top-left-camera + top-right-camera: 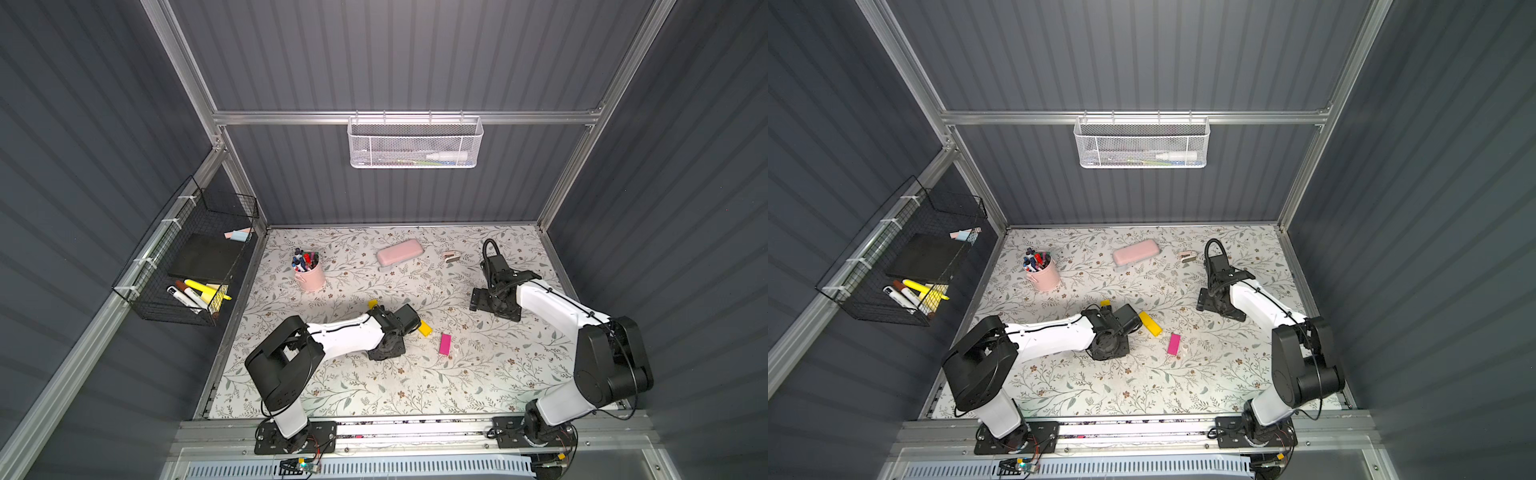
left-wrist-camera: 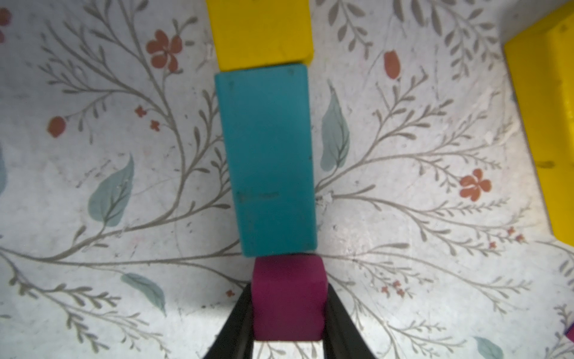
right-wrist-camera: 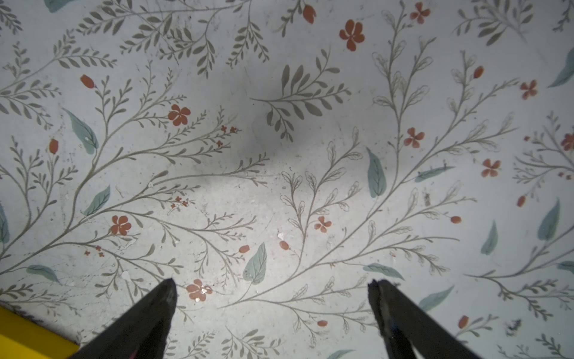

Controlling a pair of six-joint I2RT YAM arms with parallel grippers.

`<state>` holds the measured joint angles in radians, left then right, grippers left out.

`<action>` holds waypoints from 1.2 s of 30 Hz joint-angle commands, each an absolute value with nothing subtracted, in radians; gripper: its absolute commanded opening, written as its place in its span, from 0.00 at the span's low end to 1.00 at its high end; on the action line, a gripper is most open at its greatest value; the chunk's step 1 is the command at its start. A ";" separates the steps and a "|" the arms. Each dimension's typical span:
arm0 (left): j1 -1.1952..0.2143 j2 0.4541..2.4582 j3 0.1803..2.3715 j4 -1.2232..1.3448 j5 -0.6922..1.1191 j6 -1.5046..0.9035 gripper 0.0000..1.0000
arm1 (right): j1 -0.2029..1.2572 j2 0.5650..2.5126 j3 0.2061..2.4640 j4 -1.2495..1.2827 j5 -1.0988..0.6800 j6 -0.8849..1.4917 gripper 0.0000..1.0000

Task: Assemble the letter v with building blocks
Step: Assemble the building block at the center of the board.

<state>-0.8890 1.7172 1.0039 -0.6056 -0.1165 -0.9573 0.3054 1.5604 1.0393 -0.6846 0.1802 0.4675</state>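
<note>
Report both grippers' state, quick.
Left gripper: shut on the small magenta block.
Right gripper: open, holding nothing.

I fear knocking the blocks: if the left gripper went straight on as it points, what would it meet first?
The table top, just under the fingers; the teal block is beside the magenta cube in the left gripper; the cube seems to touch it, though depth is unclear.
</note>
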 commanded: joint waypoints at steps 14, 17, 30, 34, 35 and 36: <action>-0.873 1.761 0.988 -0.611 -0.132 -0.962 0.36 | 0.302 1.570 1.052 -0.705 0.181 0.466 0.99; -0.874 1.761 0.987 -0.612 -0.133 -0.962 0.43 | 0.302 1.571 1.052 -0.705 0.184 0.467 0.99; -0.874 1.709 0.999 -0.636 -0.160 -0.962 0.67 | 0.317 1.556 1.065 -0.719 0.138 0.455 0.99; -0.875 1.659 1.022 -0.660 -0.207 -0.946 0.78 | 0.359 1.526 1.066 -0.718 0.110 0.452 0.99; -0.875 1.644 1.024 -0.664 -0.212 -0.940 0.80 | 0.370 1.521 1.069 -0.723 0.106 0.456 0.99; -0.875 1.625 1.025 -0.664 -0.222 -0.924 0.82 | 0.387 1.516 1.073 -0.730 0.101 0.465 0.99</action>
